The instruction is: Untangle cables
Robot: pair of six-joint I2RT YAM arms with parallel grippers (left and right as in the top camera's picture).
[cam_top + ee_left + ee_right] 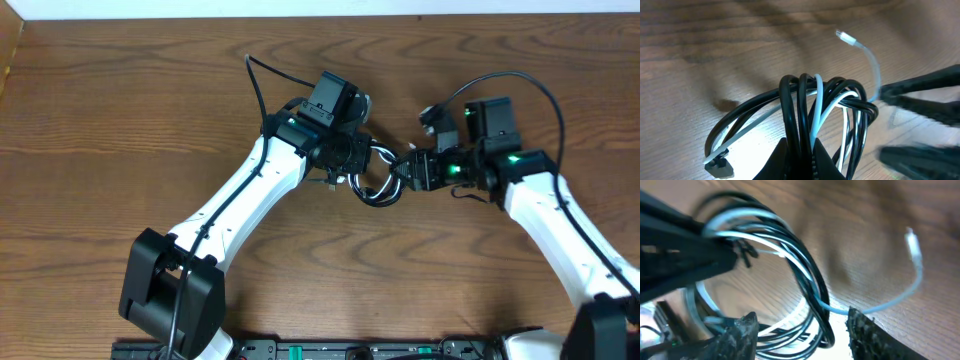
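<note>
Left wrist shows our left gripper (802, 155) pinching the limp, light black cable (788, 100) and white cable (819, 97). Our right gripper (800, 335) gapes open; we judge the white cable's free tail the easiest hold.

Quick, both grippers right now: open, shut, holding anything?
Left gripper: shut on the cables.
Right gripper: open, straddling the cables, not clamped.

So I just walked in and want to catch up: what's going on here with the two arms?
Both arms meet at a tangle in the middle of the table. The left gripper is shut on the cable bundle, a black cable and a white cable coiled together. The right gripper has its jaws open on either side of strands of that bundle, close to the white cable's free plug end. The two cables are not yet separated.
</note>
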